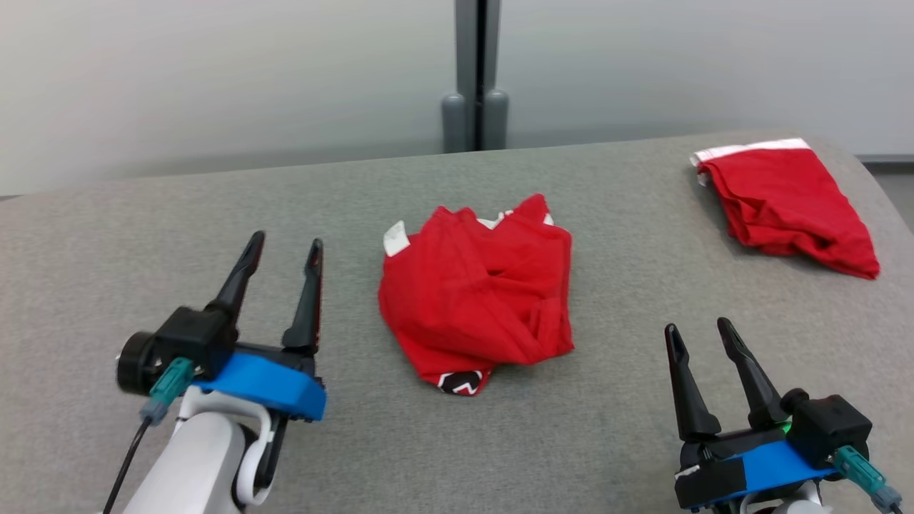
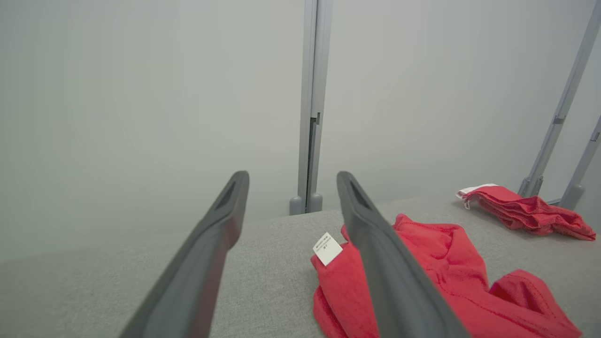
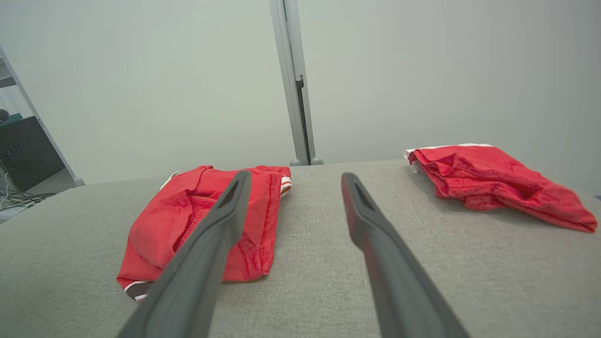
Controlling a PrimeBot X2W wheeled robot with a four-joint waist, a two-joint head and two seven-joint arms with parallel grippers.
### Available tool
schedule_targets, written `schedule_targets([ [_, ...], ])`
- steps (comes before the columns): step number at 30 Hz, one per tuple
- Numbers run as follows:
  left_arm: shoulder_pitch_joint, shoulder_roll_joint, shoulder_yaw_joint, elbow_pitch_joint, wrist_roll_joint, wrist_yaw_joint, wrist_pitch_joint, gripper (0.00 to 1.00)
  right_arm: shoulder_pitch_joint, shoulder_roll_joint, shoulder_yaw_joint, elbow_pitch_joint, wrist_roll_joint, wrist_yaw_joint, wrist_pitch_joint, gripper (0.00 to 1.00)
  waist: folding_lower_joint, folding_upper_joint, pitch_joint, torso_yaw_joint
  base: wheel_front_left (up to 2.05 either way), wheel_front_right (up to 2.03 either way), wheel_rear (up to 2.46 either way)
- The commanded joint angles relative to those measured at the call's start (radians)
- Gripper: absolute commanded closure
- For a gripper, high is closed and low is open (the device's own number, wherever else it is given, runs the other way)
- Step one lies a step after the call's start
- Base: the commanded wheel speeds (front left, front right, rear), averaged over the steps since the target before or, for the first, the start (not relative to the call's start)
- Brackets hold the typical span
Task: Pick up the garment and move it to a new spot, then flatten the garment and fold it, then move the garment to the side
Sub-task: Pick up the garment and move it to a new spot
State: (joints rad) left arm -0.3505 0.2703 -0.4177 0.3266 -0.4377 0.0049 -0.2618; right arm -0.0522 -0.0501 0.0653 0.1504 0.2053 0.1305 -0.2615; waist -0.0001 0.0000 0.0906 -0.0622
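Observation:
A crumpled red garment with white trim and a white label lies in a heap at the middle of the grey table. In the left wrist view the garment sits to the right of the fingers, its label turned up. My left gripper stands open just left of the heap, nothing between its fingers. At the lower right my right gripper is open and empty too, apart from the cloth. From the right wrist view the garment lies ahead on the left.
A second red garment with a white band lies folded at the table's far right corner; the right wrist view has this folded garment ahead on the right. A grey post stands behind the table against the pale wall.

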Motion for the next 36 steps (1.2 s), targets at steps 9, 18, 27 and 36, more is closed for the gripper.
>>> schedule_targets([
  [9, 0.16, 0.003, 0.121, -0.09, 0.082, 0.023, -0.003, 0.0, 0.035, -0.001, -0.029, 0.022, -0.015, 0.001, -0.005, 0.0, 0.0001, 0.0, -0.04, 0.091, 0.0, 0.0, 0.0],
  [18, 0.296, -0.027, 0.249, -0.127, 0.124, 0.032, -0.003, 0.0, 0.08, -0.002, -0.041, 0.054, -0.006, 0.001, -0.001, 0.0, 0.0001, 0.0, -0.088, 0.138, 0.0, 0.0, 0.0],
  [27, 0.368, -0.045, 0.291, -0.122, 0.157, -0.021, -0.004, 0.0, 0.119, -0.001, -0.052, 0.085, -0.002, 0.001, 0.003, 0.0, 0.0001, 0.0, -0.106, 0.151, 0.0, 0.0, 0.0],
  [36, 0.363, -0.077, 0.311, -0.095, 0.193, -0.052, -0.004, 0.0, 0.122, -0.001, -0.046, 0.105, 0.002, 0.001, 0.002, 0.0, 0.0001, 0.0, -0.113, 0.141, 0.0, 0.0, 0.0],
])
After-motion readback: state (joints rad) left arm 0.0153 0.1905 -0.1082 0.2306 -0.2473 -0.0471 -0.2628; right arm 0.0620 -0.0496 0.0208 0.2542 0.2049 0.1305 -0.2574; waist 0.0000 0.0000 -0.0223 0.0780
